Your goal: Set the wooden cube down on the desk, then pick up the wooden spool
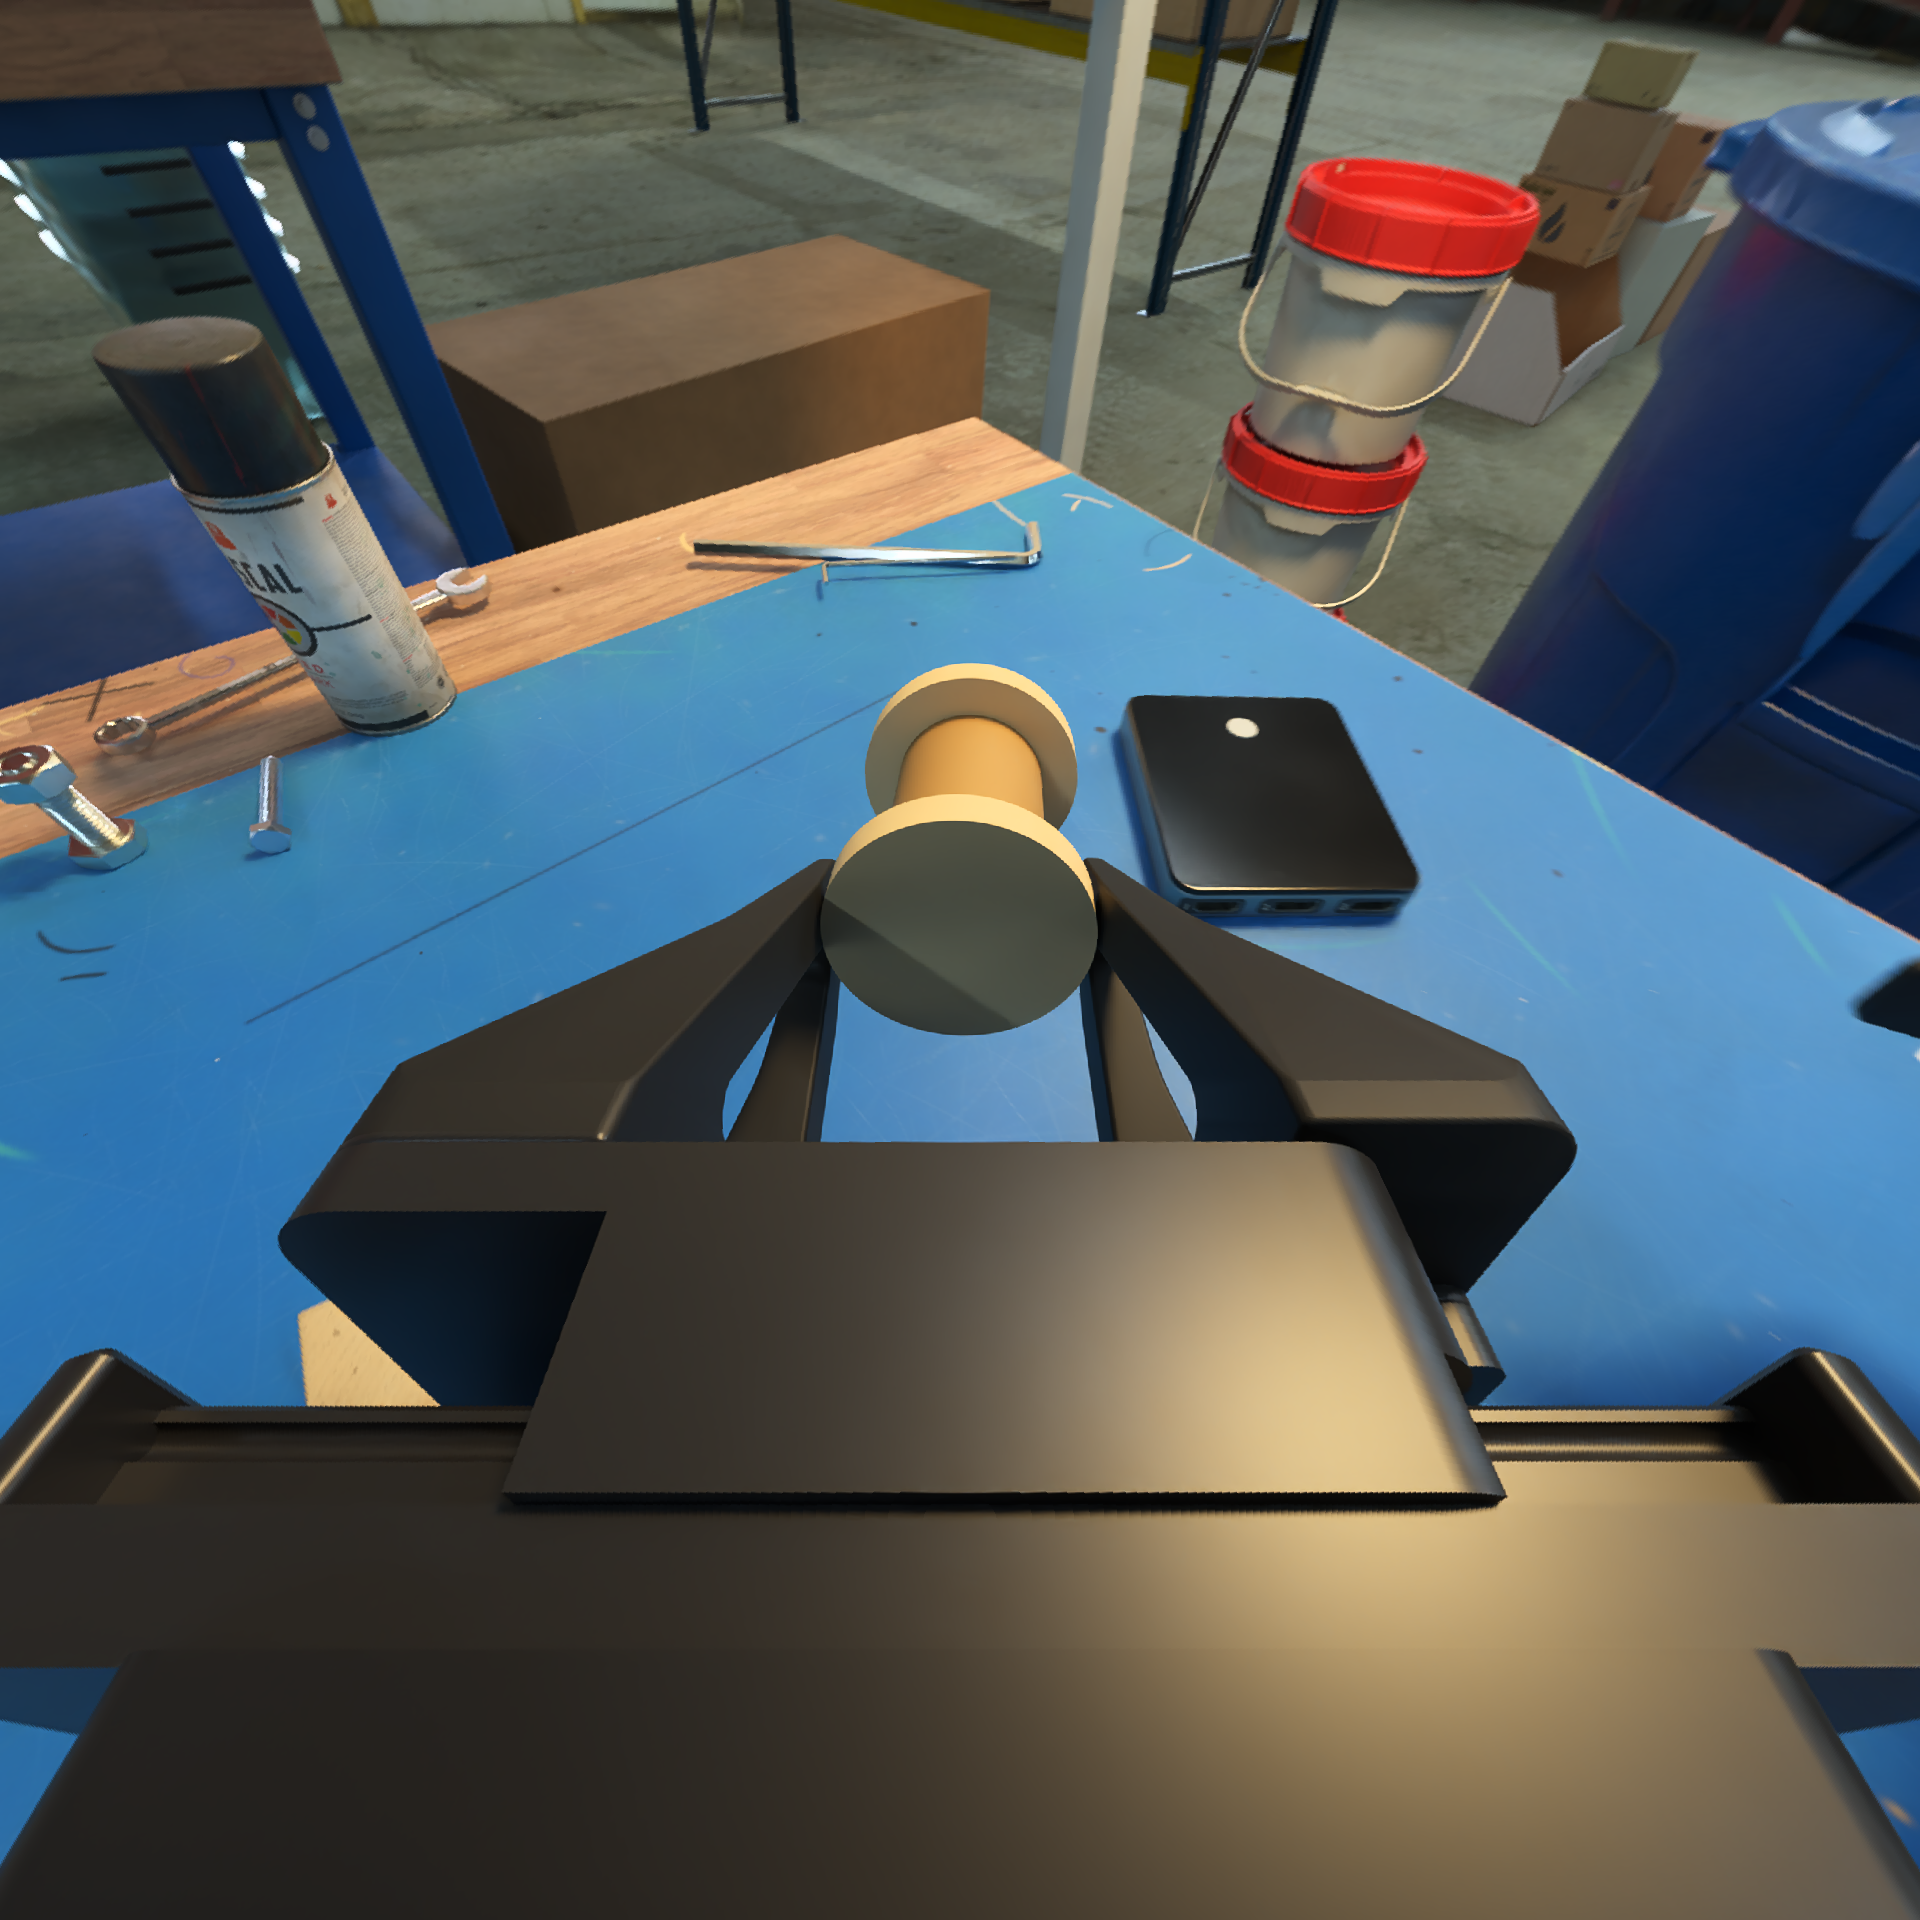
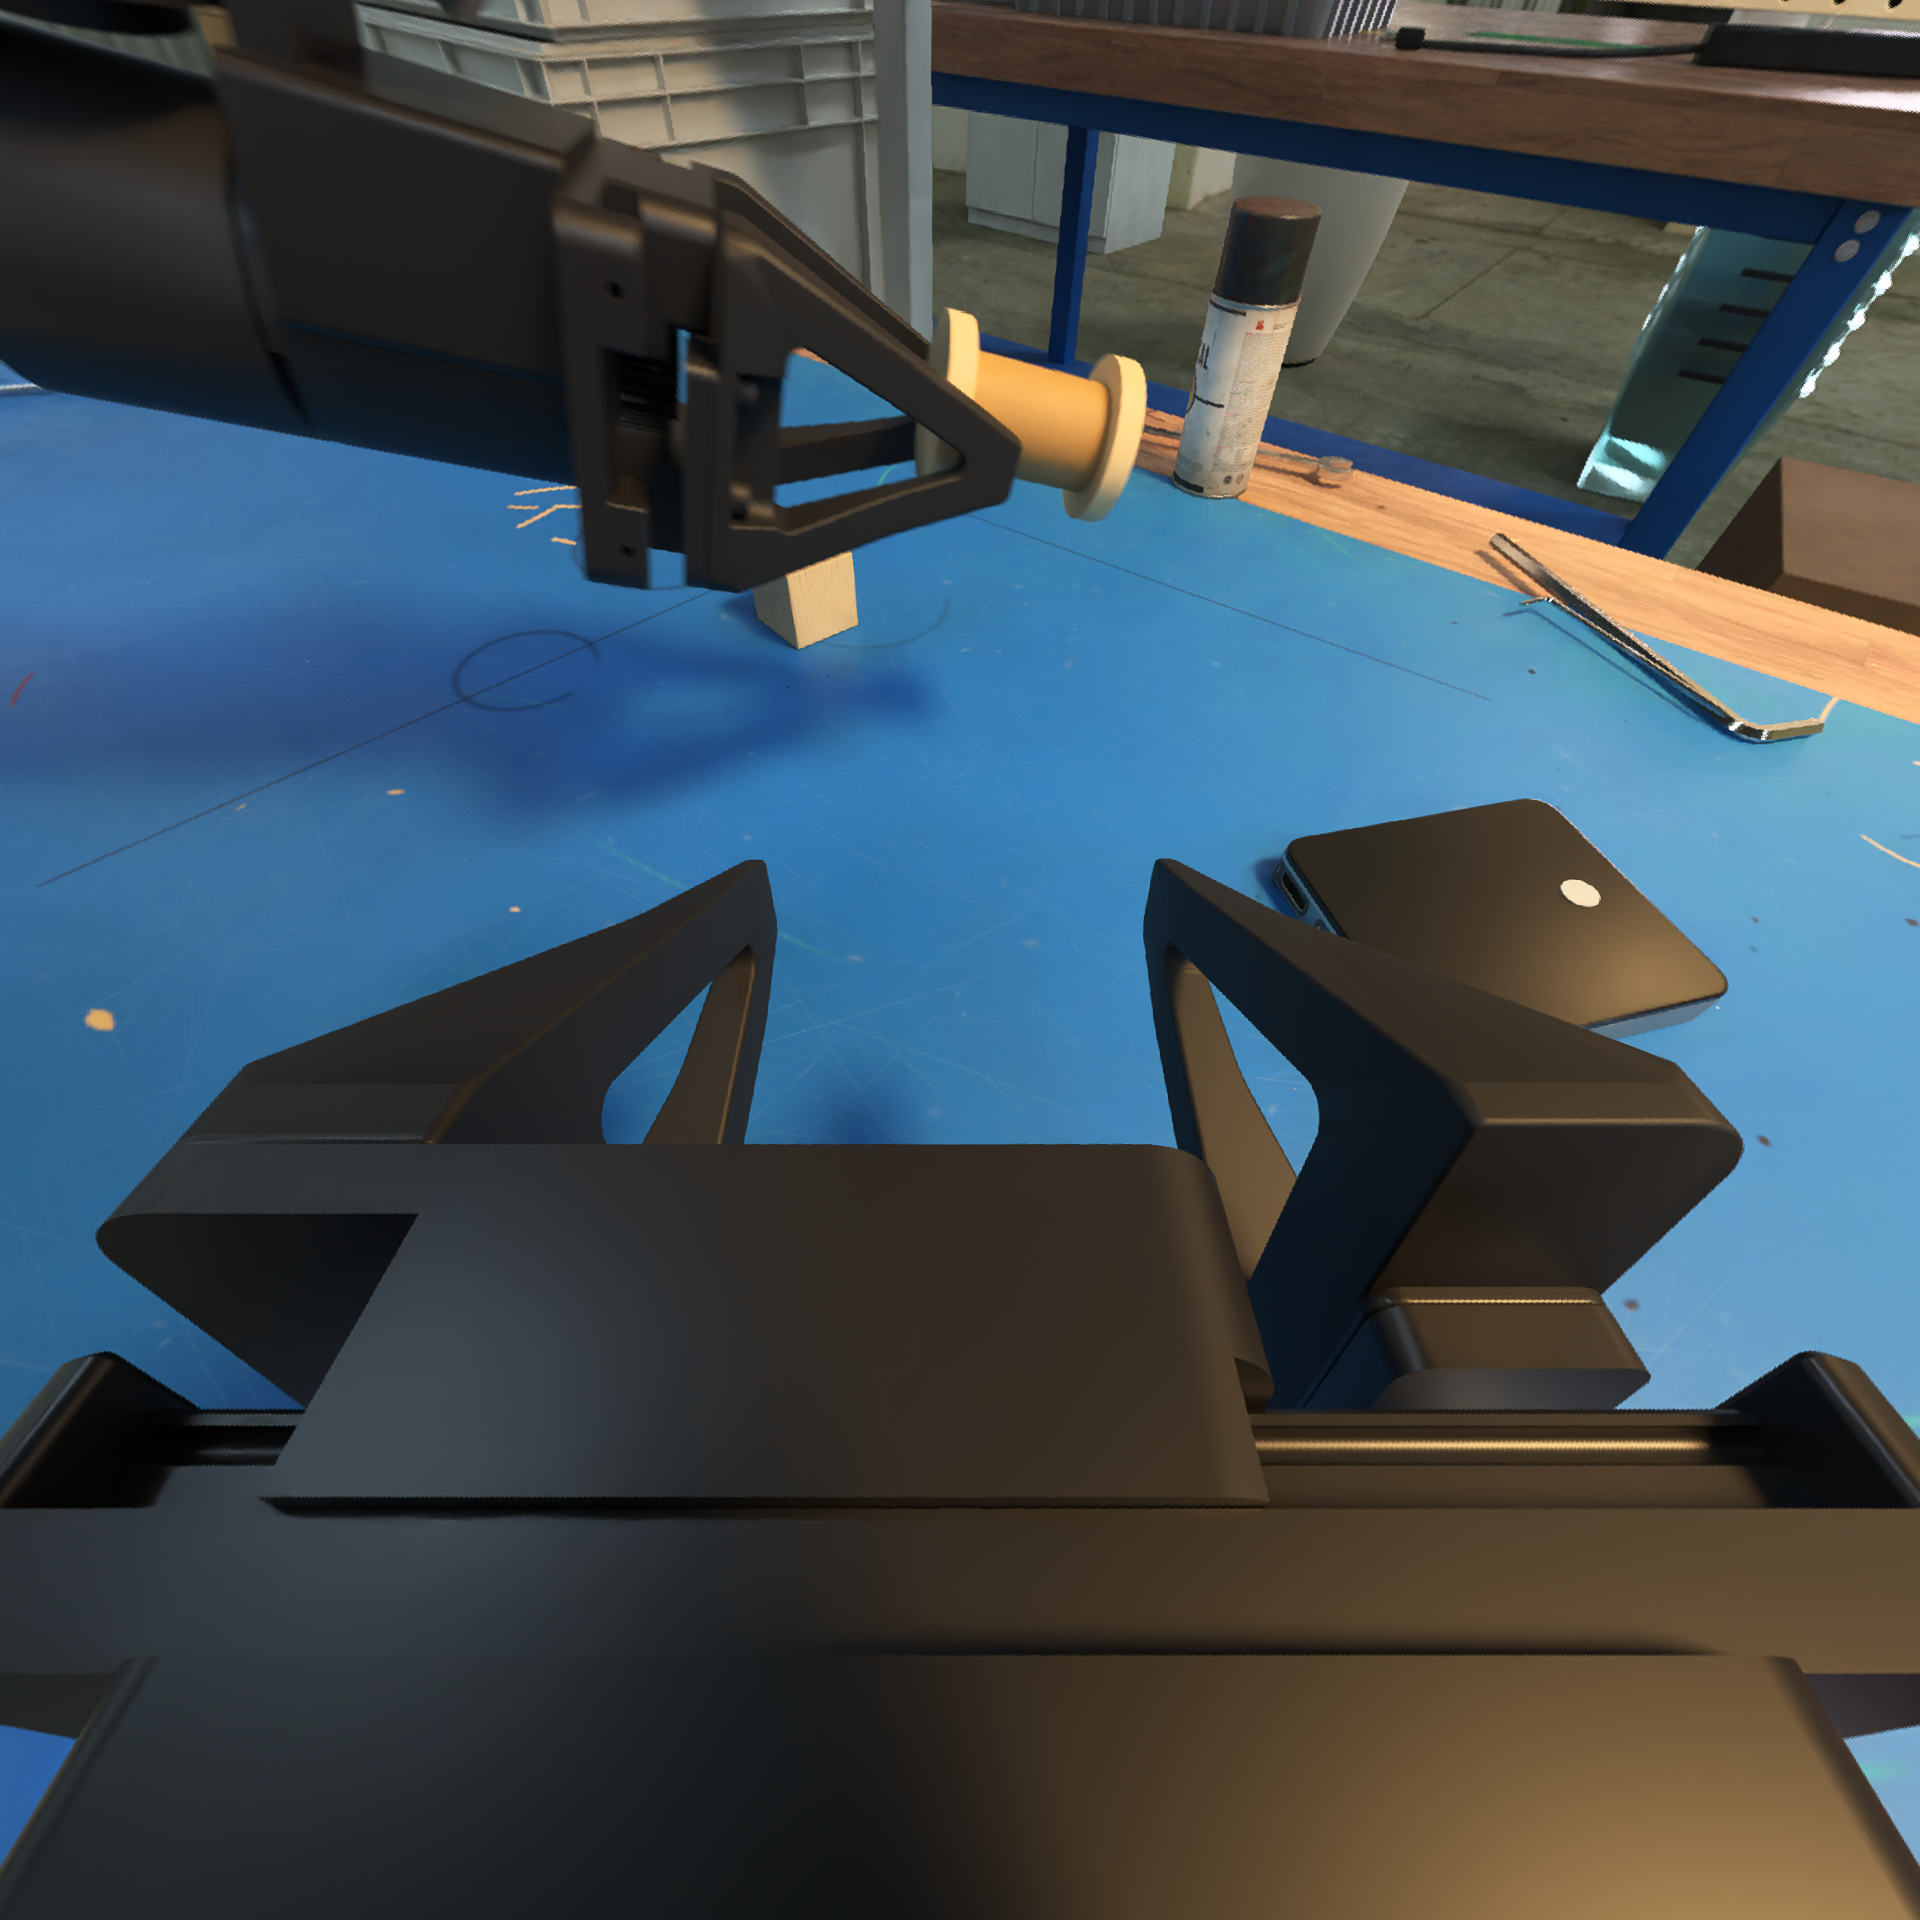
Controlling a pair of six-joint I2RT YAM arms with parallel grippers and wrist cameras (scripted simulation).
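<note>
In the left wrist view, the wooden spool [image 1: 966, 847] is clamped at its near flange by the left gripper [image 1: 961, 914] above the blue surface [image 1: 520, 987], while in the right wrist view the wooden cube [image 2: 810, 608] is seen resting on the surface at 11 o'clock, with the right gripper [image 2: 958, 904] held apart and empty.

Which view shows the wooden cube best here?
The right wrist view: the wooden cube sits on the blue mat, partly hidden behind the left gripper. The left wrist view shows only a pale corner beside that gripper's body.
</note>
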